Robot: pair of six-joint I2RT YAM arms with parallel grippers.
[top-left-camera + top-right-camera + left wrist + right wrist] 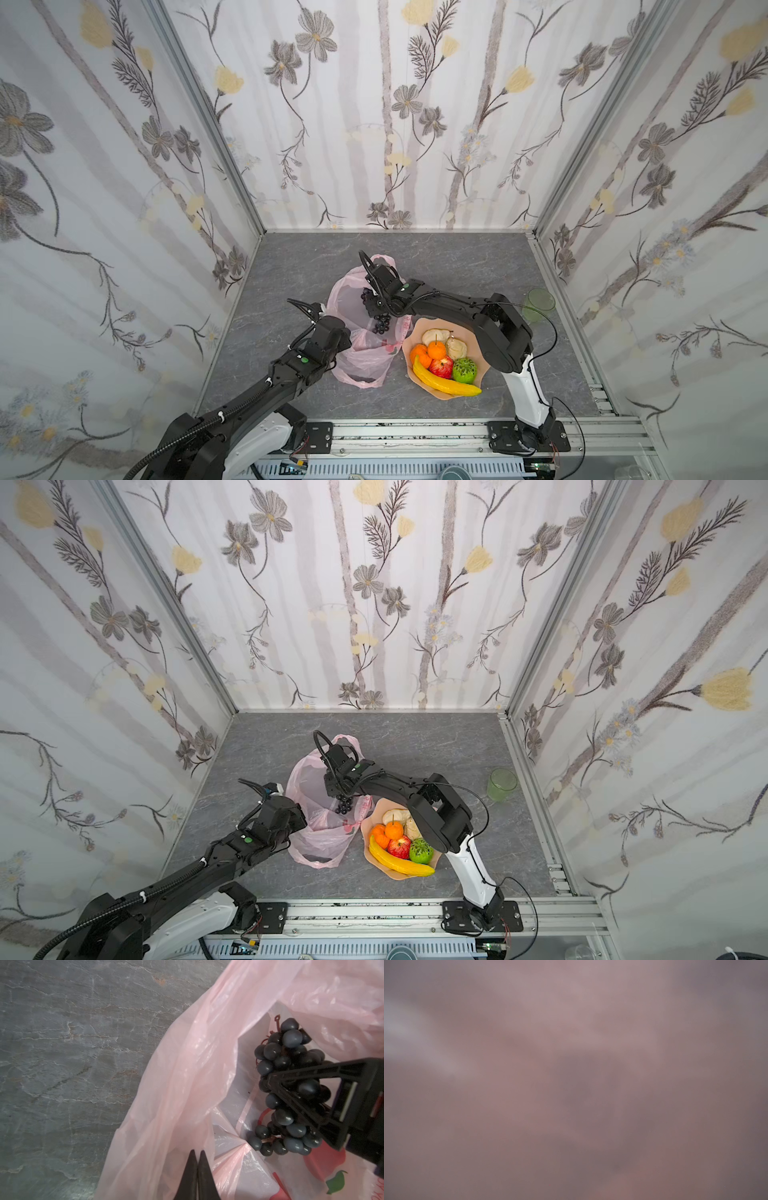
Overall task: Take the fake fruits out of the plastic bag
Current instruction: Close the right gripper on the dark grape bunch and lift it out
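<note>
The pink plastic bag (365, 361) lies open on the grey table. My left gripper (197, 1153) is shut on nothing, over the left side of the bag. Inside the bag is the dark purple grape bunch (278, 1057). My right gripper (372, 306) reaches into the mouth from the right, and one black finger (307, 1105) lies across the bunch with grapes bulging around it. The right wrist view shows only blurred pink film. The other fake fruits lie on the peach plate (415, 328): banana (444, 384), apple (441, 366), orange (436, 351), green fruit (464, 370).
A green translucent cup (538, 305) stands at the right edge of the table behind the right arm. The plate sits just right of the bag, under the right arm's elbow. Patterned walls close the table on three sides.
</note>
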